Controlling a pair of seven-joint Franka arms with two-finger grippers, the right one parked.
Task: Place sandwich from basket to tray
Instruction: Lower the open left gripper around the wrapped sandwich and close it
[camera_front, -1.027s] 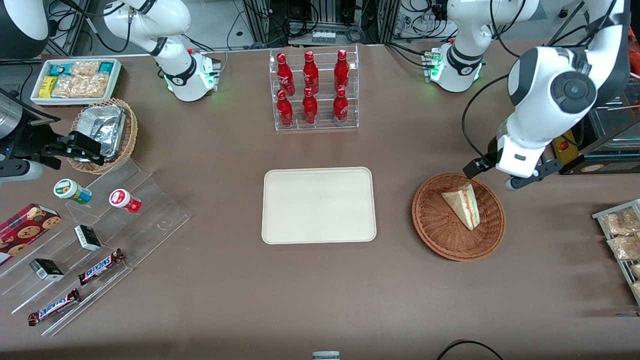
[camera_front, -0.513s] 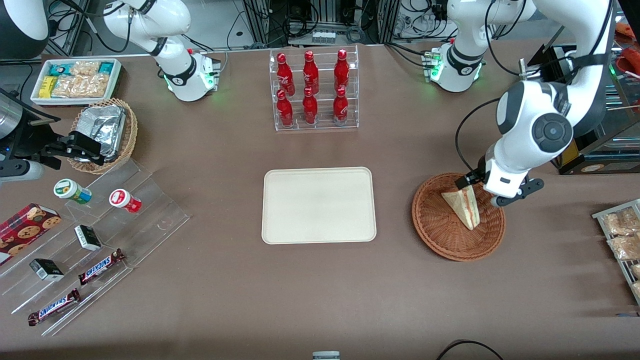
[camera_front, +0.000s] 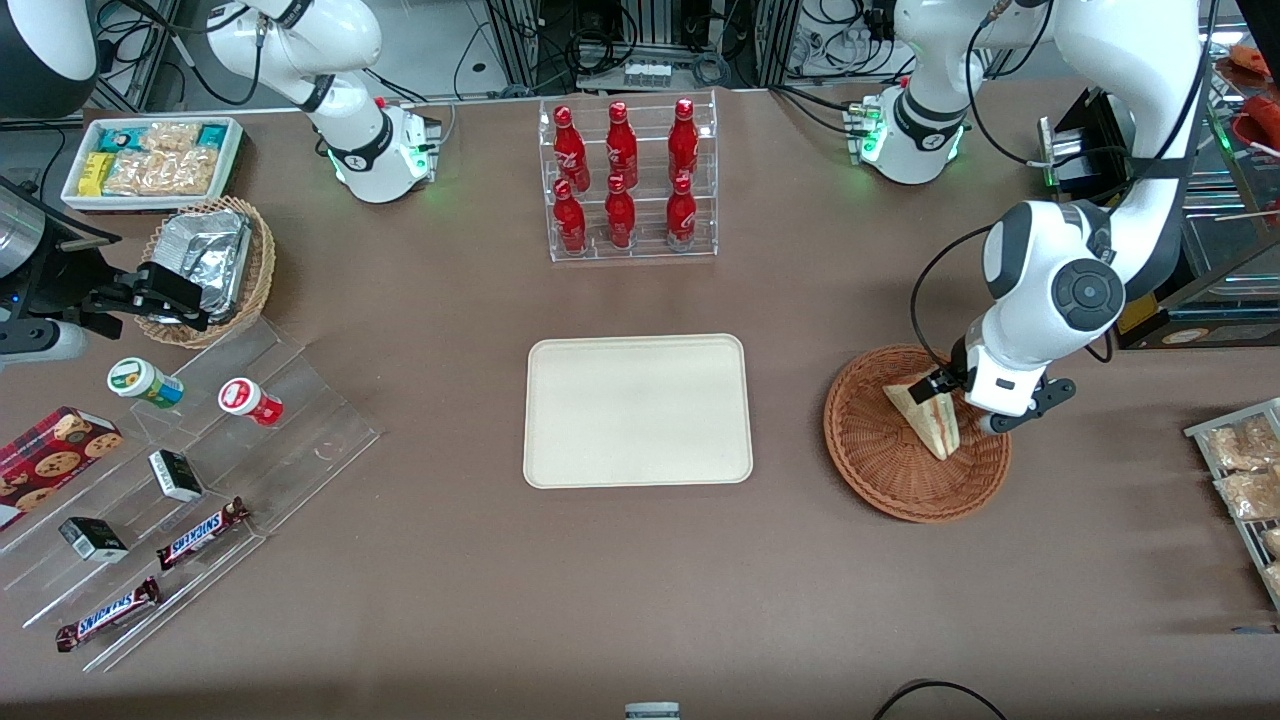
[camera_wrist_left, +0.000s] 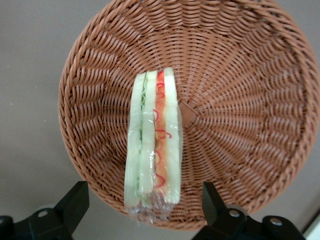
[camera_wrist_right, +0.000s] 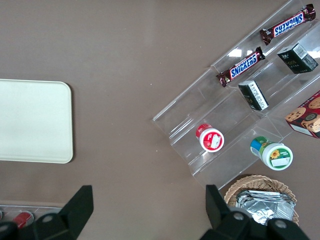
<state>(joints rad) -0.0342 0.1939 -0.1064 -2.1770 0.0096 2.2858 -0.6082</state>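
The gripper (camera_front: 945, 398) is hovering wide-open over the sandwich (camera_wrist_left: 154, 145) in the basket (camera_wrist_left: 240, 75); the jaws should straddle its flat bread faces.

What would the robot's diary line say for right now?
phase: reaching | gripper: open, jaws either side of sandwich | sandwich: in basket, not lifted | tray: nothing on it

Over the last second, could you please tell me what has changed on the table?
The left gripper has come down over the basket to the sandwich's farther end, jaws open astride it, nothing gripped. The sandwich, basket and tray stayed put.
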